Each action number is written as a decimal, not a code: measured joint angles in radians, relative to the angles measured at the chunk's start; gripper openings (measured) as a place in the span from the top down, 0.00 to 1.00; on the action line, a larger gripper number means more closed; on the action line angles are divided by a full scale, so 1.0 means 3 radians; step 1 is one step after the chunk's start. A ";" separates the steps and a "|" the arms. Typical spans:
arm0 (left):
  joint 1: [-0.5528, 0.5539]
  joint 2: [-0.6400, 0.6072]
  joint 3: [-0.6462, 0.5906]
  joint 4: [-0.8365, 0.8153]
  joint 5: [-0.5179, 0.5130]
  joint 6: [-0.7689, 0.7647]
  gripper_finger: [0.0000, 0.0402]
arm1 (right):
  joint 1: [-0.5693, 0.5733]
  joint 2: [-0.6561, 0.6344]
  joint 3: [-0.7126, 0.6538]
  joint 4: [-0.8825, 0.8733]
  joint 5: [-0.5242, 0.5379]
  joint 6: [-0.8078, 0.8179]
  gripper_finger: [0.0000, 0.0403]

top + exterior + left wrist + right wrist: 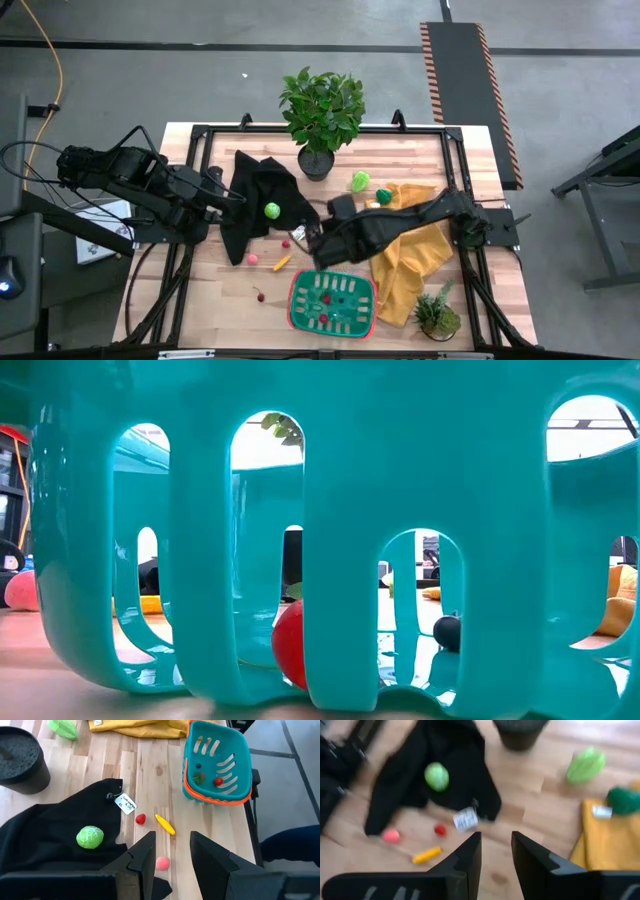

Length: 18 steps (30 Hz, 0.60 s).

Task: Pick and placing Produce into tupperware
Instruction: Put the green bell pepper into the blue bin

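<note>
The tupperware point(333, 303), a green container with a red rim, stands near the table's front edge; a red bit point(323, 320) and a dark green bit point(198, 777) lie in it. On the wood lie a red bit point(286, 243), a pink ball point(162, 863), a yellow piece point(165, 824) and a small red piece point(259, 294). A lime-green ball point(272, 210) rests on a black cloth point(255, 195). My left gripper point(172, 845) hovers open over the left part of the black cloth. My right gripper point(496, 845) hangs open over bare wood to the right of the red bit, holding nothing.
A potted plant point(322, 115) stands at the far middle, a smaller one point(437, 315) at the near right. A yellow cloth point(415, 250) lies right of centre with a dark green piece point(384, 196) on it and a lime-green piece point(360, 181) beside it.
</note>
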 joint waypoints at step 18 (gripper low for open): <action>0.0000 0.0000 0.0000 -0.0005 -0.0136 -0.0217 0.72 | -0.0220 -0.1881 -0.1635 0.0001 0.0519 -0.0351 0.76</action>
